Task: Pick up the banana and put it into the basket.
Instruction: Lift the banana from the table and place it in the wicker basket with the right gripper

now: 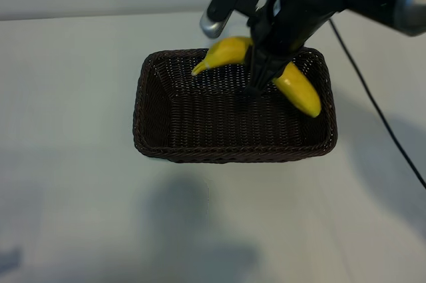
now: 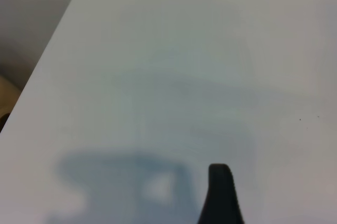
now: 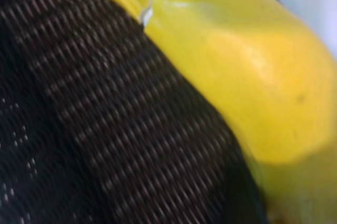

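we hold the banana (image 1: 296, 86) by its middle in our right gripper (image 1: 261, 78), jaws squeezed on it, low over the basket (image 1: 233, 150) so it drops in softly. our left gripper (image 2: 221, 195) waits open over the desk (image 1: 66, 96).

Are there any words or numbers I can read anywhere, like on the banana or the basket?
No, there is no text to read in any view.
The curved bright yellow banana: no sticker or letters show.
The dark brown woven wicker basket: no label shows.
The black right gripper holding the banana over the basket: no markings can be read.
The plain white table: nothing printed.
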Tool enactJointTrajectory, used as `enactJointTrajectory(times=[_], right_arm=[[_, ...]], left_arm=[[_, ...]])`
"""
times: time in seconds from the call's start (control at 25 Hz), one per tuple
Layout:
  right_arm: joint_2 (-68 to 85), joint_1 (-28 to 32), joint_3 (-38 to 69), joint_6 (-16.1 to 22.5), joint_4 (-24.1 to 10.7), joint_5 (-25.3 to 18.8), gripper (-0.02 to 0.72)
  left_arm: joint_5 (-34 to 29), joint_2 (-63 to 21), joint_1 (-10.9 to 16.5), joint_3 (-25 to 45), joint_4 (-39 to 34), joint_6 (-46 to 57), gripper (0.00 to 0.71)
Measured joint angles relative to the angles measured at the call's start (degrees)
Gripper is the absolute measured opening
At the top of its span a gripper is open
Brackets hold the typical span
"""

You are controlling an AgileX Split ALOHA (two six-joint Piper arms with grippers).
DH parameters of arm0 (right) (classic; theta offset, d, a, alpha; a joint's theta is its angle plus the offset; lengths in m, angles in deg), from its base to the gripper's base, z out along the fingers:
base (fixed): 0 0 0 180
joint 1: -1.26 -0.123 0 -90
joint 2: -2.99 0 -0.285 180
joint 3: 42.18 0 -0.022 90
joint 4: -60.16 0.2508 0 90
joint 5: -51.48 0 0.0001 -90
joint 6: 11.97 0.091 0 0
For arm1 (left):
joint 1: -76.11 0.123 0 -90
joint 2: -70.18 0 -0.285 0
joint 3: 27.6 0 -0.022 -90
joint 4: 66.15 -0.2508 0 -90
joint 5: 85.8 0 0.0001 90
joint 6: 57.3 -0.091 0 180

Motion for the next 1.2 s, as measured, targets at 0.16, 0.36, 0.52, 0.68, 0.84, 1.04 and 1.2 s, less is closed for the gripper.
enactJointTrajectory(times=[0.16, 0.36, 0.52, 0.68, 0.84, 1.04, 1.2], right_arm=[[-2.6, -0.5, 0.0, 0.0, 0.1, 1.8, 0.432], [-4.5, -0.6, 0.0, 0.0, 0.7, 2.4, 0.432], [-4.9, -0.7, 0.0, 0.0, 0.7, 2.4, 0.432], [-4.9, -0.7, 0.0, 0.0, 1.5, 2.4, 0.432], [-4.9, -0.7, 0.0, 0.0, 1.5, 2.4, 0.432], [-4.9, -0.7, 0.0, 0.0, 1.6, 2.4, 0.440], [-4.9, -0.7, 0.0, 0.0, 1.6, 2.4, 0.515]], left_arm=[[0.0, 0.0, 0.0, 0.0, 0.0, 0.0, 0.560], [0.0, 0.0, 0.0, 0.0, 0.0, 0.0, 0.560], [0.0, 0.0, 0.0, 0.0, 0.0, 0.0, 0.560], [0.0, 0.0, 0.0, 0.0, 0.0, 0.0, 0.560], [0.0, 0.0, 0.0, 0.0, 0.0, 0.0, 0.560], [0.0, 0.0, 0.0, 0.0, 0.0, 0.0, 0.560], [0.0, 0.0, 0.0, 0.0, 0.0, 0.0, 0.560]])
